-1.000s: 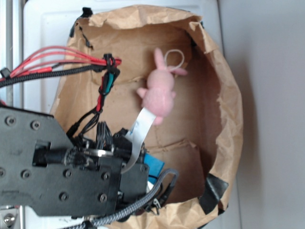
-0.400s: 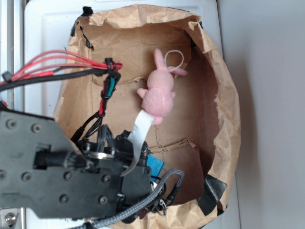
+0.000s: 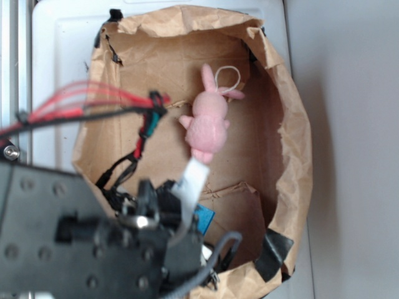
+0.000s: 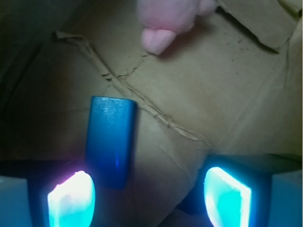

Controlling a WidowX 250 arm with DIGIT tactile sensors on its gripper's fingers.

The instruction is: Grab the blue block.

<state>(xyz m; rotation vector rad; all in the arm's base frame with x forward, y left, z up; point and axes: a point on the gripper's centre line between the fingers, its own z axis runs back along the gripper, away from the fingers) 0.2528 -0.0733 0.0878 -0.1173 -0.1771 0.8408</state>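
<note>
Tool (image 4: 149, 196) now higher, blue block (image 4: 110, 139) ungrasped.

Blue block (image 4: 110, 139) lies in the box (image 3: 293, 143), near the bunny (image 3: 207, 121).

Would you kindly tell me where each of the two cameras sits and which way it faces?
Exterior: above, looking down into the paper-lined box; the blurred black arm and cables fill the lower left.
Wrist: on the arm, looking past the open pincer at the box floor; its two glowing fingertips show.
Shared: the blue block and the pink bunny.
</note>
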